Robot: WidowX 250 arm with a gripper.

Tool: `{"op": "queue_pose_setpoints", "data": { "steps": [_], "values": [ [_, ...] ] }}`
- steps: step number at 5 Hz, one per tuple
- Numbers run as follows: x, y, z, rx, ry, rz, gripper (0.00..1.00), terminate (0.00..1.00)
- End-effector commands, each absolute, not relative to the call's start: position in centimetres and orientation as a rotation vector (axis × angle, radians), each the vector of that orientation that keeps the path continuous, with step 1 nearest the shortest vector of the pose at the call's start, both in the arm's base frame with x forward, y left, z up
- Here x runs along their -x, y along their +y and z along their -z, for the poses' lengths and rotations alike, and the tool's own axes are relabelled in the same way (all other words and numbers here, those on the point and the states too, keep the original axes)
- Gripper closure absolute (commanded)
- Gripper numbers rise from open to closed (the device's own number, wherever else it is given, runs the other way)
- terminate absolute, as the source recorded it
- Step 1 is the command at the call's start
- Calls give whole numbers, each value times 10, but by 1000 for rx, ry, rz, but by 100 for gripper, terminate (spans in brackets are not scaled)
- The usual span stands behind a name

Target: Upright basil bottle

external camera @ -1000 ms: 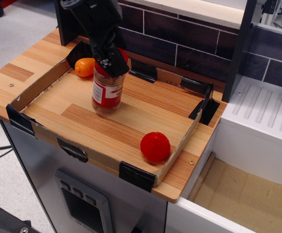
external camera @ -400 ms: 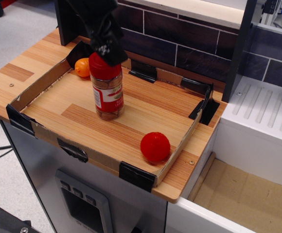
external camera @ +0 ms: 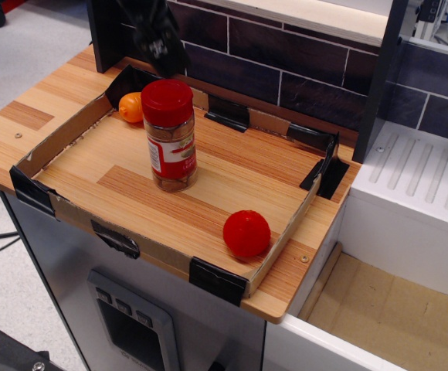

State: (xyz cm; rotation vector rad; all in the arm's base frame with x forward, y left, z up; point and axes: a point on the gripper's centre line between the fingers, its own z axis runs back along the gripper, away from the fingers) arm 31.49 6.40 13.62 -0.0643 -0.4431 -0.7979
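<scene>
While the orange fruit [external camera: 134,107] sits tucked in the far-left corner of the cardboard tray [external camera: 54,143], it lies near the basil bottle [external camera: 170,136], close enough to roll into it if bumped. Bottle stands upright on its base in the left half of the tray, red cap up, nothing touching it. Gripper [external camera: 162,48] hangs above and behind the cap, clear of it, holding nothing; its jaws are dark and partly cut off by the frame edge, so their spread cannot be told. Main risk: a sideways swing or dip of the arm clips the cap and topples the tall, narrow bottle. Red ball [external camera: 246,233] rests near the front-right tray wall, well apart. Desk [external camera: 23,116] edge lies beyond the wall.
</scene>
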Motion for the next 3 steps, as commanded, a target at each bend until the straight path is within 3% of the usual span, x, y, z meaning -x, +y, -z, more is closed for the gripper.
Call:
{"op": "queue_pose_setpoints", "data": {
  "steps": [1, 2, 3],
  "values": [
    [-327, 59, -166, -67, -403, 754, 0, 0],
    [-327, 59, -166, -67, -403, 754, 0, 0],
    [-327, 59, -166, -67, -403, 754, 0, 100]
  ]
}}
